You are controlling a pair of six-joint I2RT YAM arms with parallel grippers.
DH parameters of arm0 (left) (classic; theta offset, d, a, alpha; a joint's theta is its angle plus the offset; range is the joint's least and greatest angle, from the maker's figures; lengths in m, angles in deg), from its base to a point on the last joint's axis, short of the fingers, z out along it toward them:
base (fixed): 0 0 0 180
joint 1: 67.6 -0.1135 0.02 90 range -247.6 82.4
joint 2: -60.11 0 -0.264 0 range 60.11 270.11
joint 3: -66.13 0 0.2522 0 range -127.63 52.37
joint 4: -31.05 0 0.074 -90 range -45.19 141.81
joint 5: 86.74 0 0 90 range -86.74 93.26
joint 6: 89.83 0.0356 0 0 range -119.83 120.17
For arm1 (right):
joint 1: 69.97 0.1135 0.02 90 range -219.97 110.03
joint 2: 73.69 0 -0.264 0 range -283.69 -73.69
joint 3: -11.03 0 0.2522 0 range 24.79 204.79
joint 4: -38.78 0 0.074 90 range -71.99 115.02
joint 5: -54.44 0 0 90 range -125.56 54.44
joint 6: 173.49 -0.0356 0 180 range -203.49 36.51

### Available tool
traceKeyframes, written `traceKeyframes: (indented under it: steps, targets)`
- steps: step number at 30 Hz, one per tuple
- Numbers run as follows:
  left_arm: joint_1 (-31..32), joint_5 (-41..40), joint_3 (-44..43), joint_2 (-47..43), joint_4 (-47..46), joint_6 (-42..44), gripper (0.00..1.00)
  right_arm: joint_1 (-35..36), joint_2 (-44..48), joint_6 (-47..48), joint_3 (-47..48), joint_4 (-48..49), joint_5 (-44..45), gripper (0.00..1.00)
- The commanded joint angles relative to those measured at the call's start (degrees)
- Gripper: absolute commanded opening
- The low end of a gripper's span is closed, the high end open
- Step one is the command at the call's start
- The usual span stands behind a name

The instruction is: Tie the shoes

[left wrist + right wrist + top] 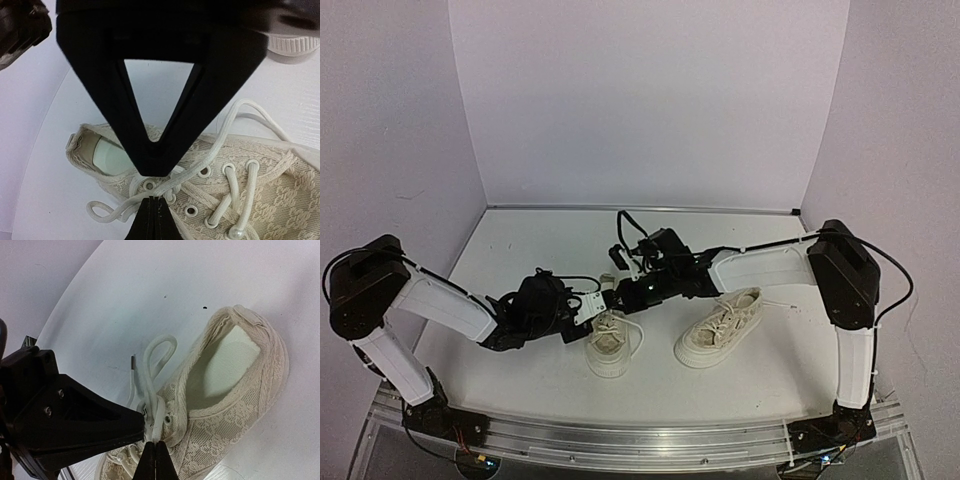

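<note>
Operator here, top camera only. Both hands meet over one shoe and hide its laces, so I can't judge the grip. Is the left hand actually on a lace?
Observer: Yes. In the left wrist view the left hand is shut, with a lace pinched at its tips, above the top eyelets of the shoe.
Operator: And the right hand?
Observer: Shut too. The right hand appears to nip lace strands beside the shoe's opening.
Operator: Any loose lace?
Observer: A lace loop lies on the table, with a free end beside it.
</note>
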Motion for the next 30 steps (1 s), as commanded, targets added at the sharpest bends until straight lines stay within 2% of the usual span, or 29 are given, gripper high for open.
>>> traceKeyframes:
  steps: [1, 16, 30]
  targets:
    - [-2.4, 2.1, 1.6, 0.2, -8.5, -5.5, 0.0, -0.2, 2.6, -1.3, -0.8, 3.0, -2.1, 0.0]
    - [-3.8, 11.6, 4.4, 1.8, -16.1, -11.7, 0.0, -0.3, 2.1, -3.7, -1.2, 4.6, -1.4, 0.0]
    - [-4.7, 11.2, 5.0, 6.7, -23.1, -15.2, 0.0, -0.4, 2.3, -4.1, -1.8, 6.3, -3.2, 0.0]
